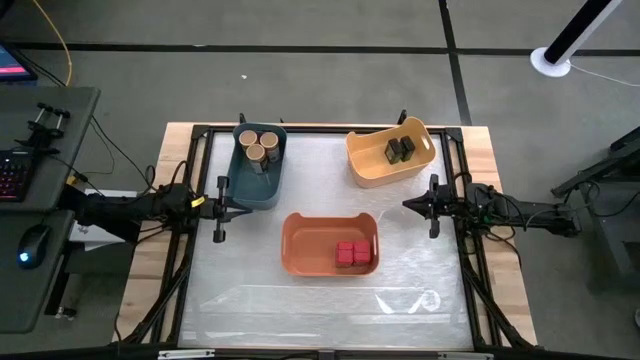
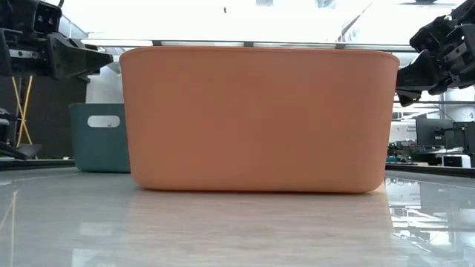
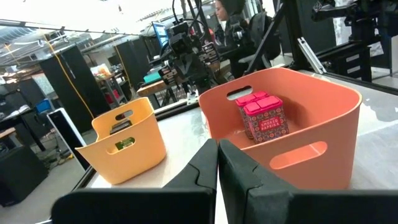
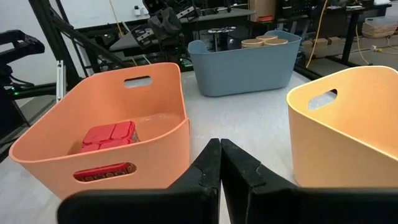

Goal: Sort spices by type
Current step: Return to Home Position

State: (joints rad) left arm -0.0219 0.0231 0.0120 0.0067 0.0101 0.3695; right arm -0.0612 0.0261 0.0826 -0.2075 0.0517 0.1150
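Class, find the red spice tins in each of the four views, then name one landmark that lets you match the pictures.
High view: red tins inside the orange bin, in the half nearer the right arm.
Low view: not visible; the orange bin's near wall hides them.
Left wrist view: red tins inside the orange bin.
Right wrist view: red tins inside the orange bin.
Shared landmark: the orange bin.

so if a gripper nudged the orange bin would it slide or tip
Probably slide: the orange bin sits flat and wide on a glossy table. Likely light, since it holds only red tins in one corner, so it might swivel.
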